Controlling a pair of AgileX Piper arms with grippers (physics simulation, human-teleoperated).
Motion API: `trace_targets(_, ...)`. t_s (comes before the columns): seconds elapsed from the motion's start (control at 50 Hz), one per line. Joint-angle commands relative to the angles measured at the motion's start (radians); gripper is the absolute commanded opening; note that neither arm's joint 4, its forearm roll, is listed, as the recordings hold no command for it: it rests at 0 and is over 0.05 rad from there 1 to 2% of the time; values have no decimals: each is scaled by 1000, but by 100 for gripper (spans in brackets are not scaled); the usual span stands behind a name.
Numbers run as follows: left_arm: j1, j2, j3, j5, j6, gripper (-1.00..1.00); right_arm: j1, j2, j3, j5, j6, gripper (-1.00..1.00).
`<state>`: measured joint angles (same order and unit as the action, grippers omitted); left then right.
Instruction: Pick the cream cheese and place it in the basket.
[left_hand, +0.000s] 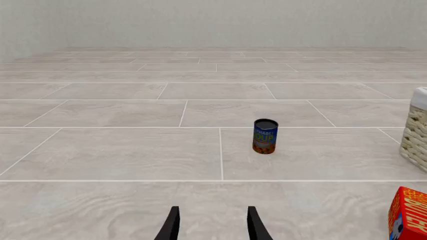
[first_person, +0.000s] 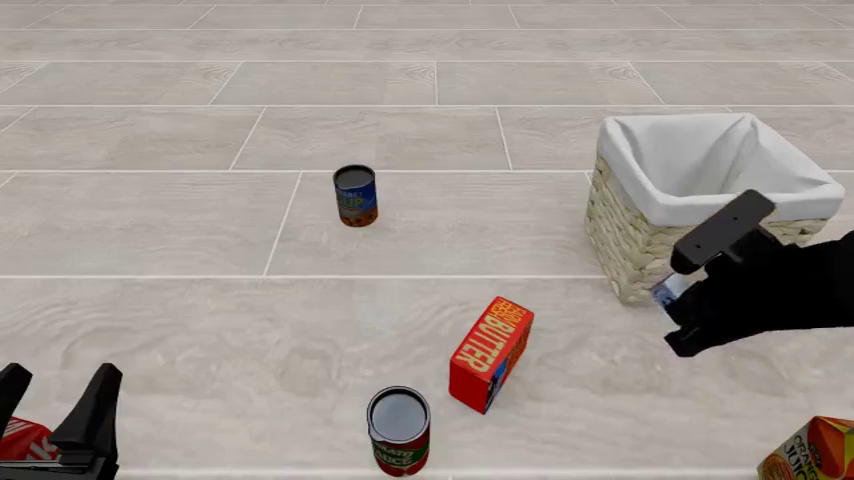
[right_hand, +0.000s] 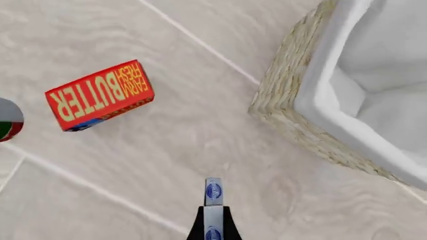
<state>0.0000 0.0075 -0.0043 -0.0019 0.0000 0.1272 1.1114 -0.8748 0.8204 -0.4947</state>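
1. Gripping the cream cheese (right_hand: 213, 192) edge-on between its two dark fingers, the right claw (first_person: 681, 300) hangs above the tabletop (first_person: 160, 230) just in front of the basket (first_person: 627, 240); in the front view only a small pale blue corner of the box (first_person: 666, 290) peeks out beside the black arm.
2. Seen from the right wrist, the box is a thin pale strip with blue oval logos, raised off the tiled surface, with the basket's woven wall (right_hand: 293, 115) and white liner close by and to one side.
3. The basket stands on the right half of the tabletop, its white cloth folded over the rim; the box is outside it, near its front corner.
4. The left claw (first_person: 54, 405) sits low at the near left edge, its two fingers parted and holding nothing; the left wrist view shows the same spread fingertips (left_hand: 172, 225) over bare tile.
5. A red-orange butter box (first_person: 491, 353) stands tilted near the middle front, well apart from both claws.
6. A red and green can (first_person: 399, 430) stands upright just in front of the butter box.
7. A blue soup can (first_person: 355, 195) stands upright farther back, left of the basket.
8. An orange carton (first_person: 809, 452) shows at the near right corner, and a red item (first_person: 20, 440) sits beside the left claw, too cut off to identify.
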Motion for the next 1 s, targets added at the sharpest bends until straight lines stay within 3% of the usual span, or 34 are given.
trace_targets(0.02,0,0,0,0,0,100,60,-76,-121,66,132,-100)
trace_targets(0.1,0,0,0,0,0,100,44,-89,-166,64,122,-100)
trace_targets(0.22,0,0,0,0,0,100,86,-126,-167,58,192,-100)
trace_targets(0.26,0,0,0,0,0,100,101,-139,-181,52,240,-100)
trace_targets(0.38,0,0,0,0,0,100,72,-146,-205,3,315,-100)
trace_targets(0.46,0,0,0,0,0,100,99,-185,-227,-41,440,-100)
trace_targets(0.58,0,0,0,0,0,100,98,-214,-238,-96,532,-100)
trace_targets(0.74,0,0,0,0,0,100,57,-204,-253,-138,540,-100)
trace_targets(0.8,0,0,0,0,0,100,26,-203,-276,-163,575,-100)
trace_targets(1.0,0,0,0,0,0,100,-57,-143,-330,-205,555,-100)
